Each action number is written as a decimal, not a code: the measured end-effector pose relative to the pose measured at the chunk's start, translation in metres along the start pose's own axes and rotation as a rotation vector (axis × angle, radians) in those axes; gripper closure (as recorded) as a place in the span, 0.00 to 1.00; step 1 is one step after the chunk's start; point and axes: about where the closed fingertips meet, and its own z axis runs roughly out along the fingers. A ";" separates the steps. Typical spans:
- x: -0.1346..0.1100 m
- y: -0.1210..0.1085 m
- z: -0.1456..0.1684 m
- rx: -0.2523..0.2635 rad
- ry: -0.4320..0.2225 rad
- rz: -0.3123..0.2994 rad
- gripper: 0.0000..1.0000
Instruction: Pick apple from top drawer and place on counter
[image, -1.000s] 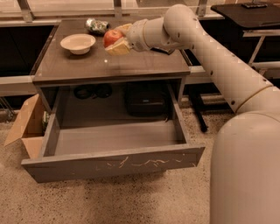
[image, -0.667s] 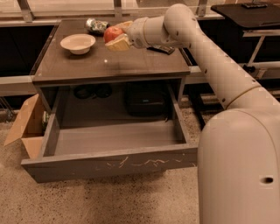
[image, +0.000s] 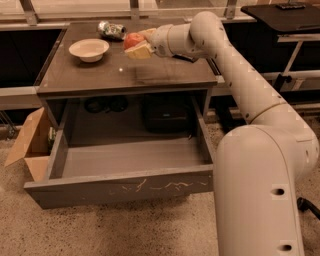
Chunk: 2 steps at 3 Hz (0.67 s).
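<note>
My gripper (image: 136, 43) reaches over the back middle of the counter (image: 100, 75) and is opening around the red-orange apple (image: 132, 40), just above the tabletop. A cream finger (image: 140, 51) lies under the apple. The top drawer (image: 125, 186) stands pulled open below the counter; its grey inside holds black things at the back and its front panel shows pale scratches. My arm runs from the lower right up and over the counter's right side.
A cream bowl (image: 89, 49) sits on the counter left of the apple. A crumpled silver can (image: 111, 29) lies at the back. A brown cardboard box (image: 31, 145) stands left of the drawer. A black desk (image: 285, 15) is at the far right.
The gripper with the apple has stayed over the back of the counter, shifting only slightly. The view has stayed the same.
</note>
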 end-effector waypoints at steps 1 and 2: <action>0.020 -0.004 0.006 -0.007 0.017 0.065 0.27; 0.033 -0.005 0.008 -0.013 0.030 0.105 0.04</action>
